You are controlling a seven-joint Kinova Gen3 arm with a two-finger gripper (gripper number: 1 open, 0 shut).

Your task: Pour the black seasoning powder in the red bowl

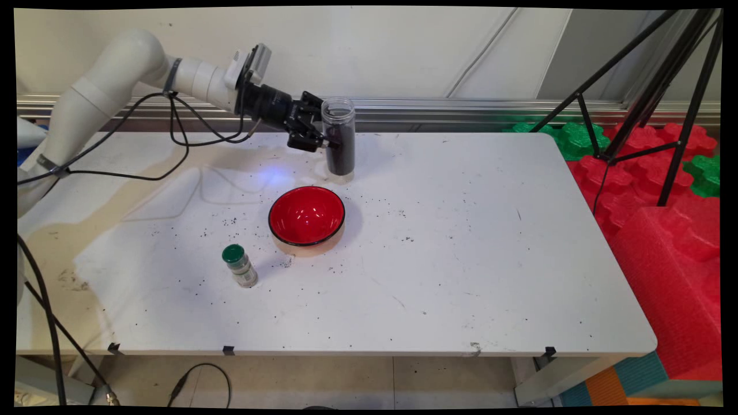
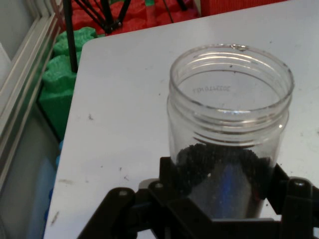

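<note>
Two black fingers (image 2: 172, 186) of the gripper (image 1: 326, 141) are clenching around a clear, lidless jar (image 1: 339, 137) partly filled with dark granules — the jar is standing upright at the far side of the white counter (image 1: 461, 259), though whether its base is touching the surface cannot be told. Just in front of it, a red bowl (image 1: 307, 218) is sitting on the counter, and a small green-capped bottle (image 1: 240, 266) is standing near the bowl — dark specks are lying scattered around them.
</note>
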